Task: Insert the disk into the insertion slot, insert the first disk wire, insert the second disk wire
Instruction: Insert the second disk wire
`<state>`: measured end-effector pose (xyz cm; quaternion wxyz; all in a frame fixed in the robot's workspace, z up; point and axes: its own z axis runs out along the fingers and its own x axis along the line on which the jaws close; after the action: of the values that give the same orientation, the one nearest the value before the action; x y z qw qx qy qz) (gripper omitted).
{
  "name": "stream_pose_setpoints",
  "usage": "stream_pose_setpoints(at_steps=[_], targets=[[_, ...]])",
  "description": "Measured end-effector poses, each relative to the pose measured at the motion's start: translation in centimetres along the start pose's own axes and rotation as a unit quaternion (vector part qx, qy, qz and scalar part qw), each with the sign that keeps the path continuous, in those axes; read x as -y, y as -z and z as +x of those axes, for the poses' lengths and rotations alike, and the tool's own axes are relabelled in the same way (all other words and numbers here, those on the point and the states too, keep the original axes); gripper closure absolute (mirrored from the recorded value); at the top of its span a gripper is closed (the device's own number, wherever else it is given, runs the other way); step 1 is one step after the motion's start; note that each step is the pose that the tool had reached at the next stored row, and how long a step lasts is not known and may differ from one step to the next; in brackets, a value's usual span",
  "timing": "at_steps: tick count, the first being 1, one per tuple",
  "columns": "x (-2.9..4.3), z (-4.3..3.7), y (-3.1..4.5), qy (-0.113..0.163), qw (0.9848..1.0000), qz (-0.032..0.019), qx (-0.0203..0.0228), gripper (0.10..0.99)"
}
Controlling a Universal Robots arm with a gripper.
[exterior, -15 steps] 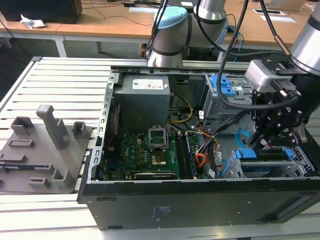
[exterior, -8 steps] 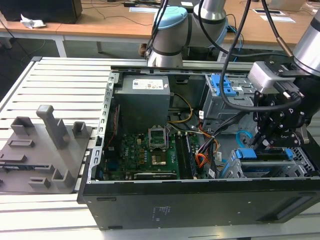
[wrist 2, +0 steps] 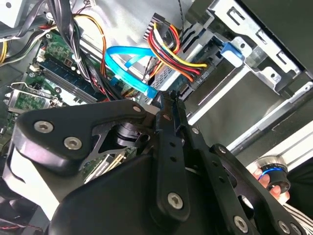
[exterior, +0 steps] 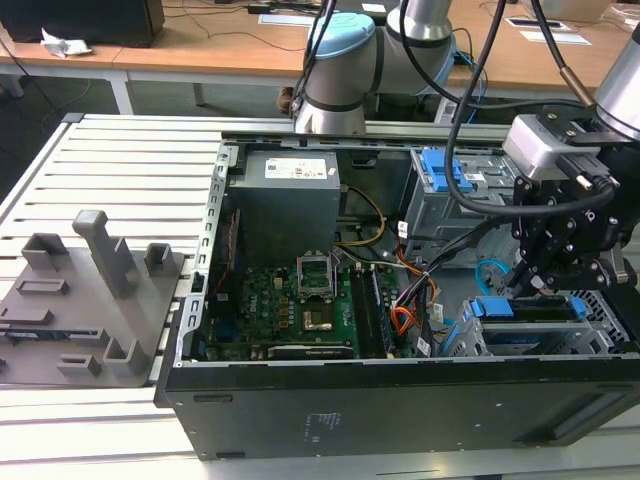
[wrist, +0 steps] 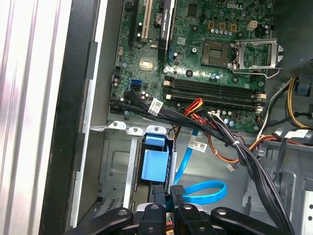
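A ribbed metal surface [exterior: 110, 160] carries the open computer case [exterior: 400, 400], with wooden desks [exterior: 200, 40] in the room behind. The disk [exterior: 530, 308] sits in the insertion slot [exterior: 600, 335] at the exterior view's right. There the end effector [exterior: 540, 285] has its fingers narrowed together by the second disk wire [wrist: 205, 192]; whether they grip its plug, I cannot tell.

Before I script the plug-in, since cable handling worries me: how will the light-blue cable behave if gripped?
Probably floppy: the light-blue cable curls in a loose loop. Being thin and flat, it looks light and may twist. It would likely spring back, so gripping near the hand seems steadier.
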<state>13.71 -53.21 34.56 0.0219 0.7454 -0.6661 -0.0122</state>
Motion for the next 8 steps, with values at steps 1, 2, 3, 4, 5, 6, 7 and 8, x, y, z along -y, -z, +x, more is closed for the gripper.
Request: stream_pose_setpoints(at_steps=[1,2,3,4,5,6,7,8], targets=[[-0.01,0.16,0.0,0.0,1.0,0.0,0.0,0.922],[-0.03,0.35,-0.01,0.0,1.0,0.0,0.0,0.922],[-0.04,0.45,-0.01,0.0,1.0,0.0,0.0,0.922],[-0.05,0.51,-0.01,0.0,1.0,0.0,0.0001,0.922],[-0.06,0.51,-0.01,0.0,1.0,0.0,0.0,0.922],[-0.06,0.51,-0.01,0.0,1.0,0.0,0.0001,0.922],[-0.06,0.51,-0.01,-0.003,1.0,0.0,0.0002,0.922],[-0.06,0.51,-0.01,-0.014,0.9999,-0.0001,0.0006,0.922]])
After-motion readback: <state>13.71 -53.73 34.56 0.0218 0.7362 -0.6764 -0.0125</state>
